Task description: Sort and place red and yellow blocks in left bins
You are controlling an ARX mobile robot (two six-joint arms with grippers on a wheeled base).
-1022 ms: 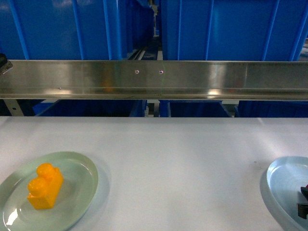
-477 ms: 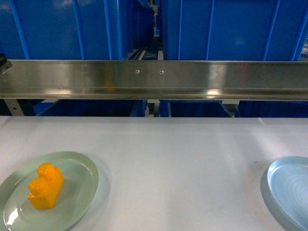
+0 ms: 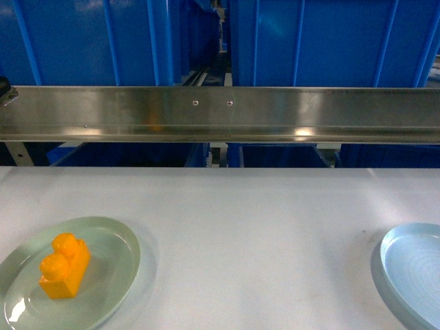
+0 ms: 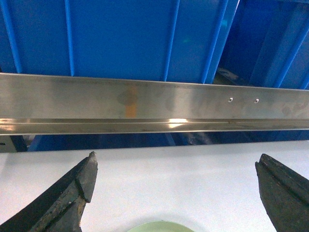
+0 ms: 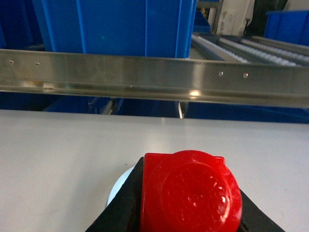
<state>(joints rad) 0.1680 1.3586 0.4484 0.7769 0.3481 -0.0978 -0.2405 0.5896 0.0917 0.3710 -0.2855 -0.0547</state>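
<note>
Red block (image 5: 190, 193) fills lower centre of the right wrist view, pinched between the right gripper (image 5: 188, 203) fingers, dark jaws on both sides of it. Pale blue plate (image 5: 118, 186) edge peeks out below-left of the block; same plate (image 3: 412, 275) sits at lower right of the head view. Yellow block (image 3: 64, 266) lies on green plate (image 3: 117, 240), lower left of head view. Left gripper (image 4: 176, 193) spread wide, nothing between the fingers, green plate rim at bottom centre of the left wrist view. White table (image 3: 254, 234); steel rail (image 3: 220, 113) and blue bins (image 3: 330, 41) behind.
</note>
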